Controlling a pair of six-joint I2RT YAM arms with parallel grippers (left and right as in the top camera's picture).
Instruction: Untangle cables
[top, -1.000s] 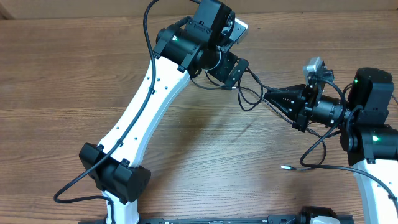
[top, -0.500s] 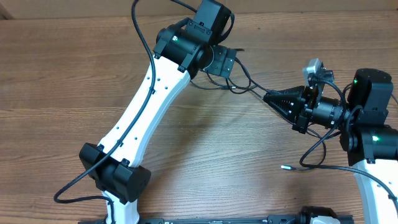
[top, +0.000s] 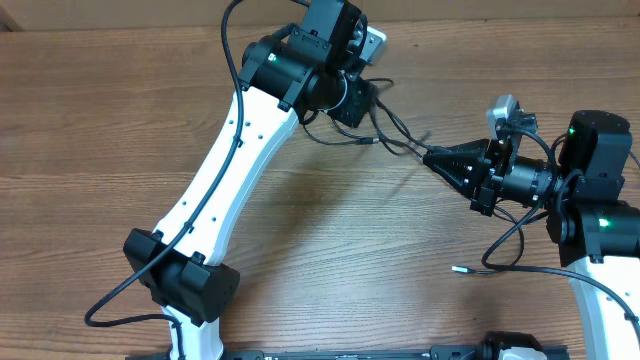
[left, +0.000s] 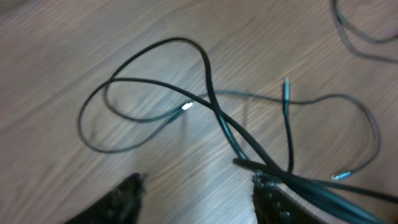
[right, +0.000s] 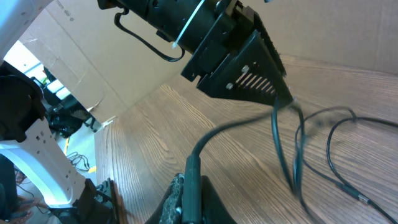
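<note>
The left fingers (left: 132, 194) stand spread apart; the cables (left: 210, 102) run against one of them, not pinched. The right fingers (top: 455, 162) are pressed together on one strand, and other loops hang in the air between the two grippers.

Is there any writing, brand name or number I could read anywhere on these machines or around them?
None. No word, number or logo can be read on the left arm, the right arm, the cables, the table or the cardboard. The green lights on the right arm are plain dots, not signs.
</note>
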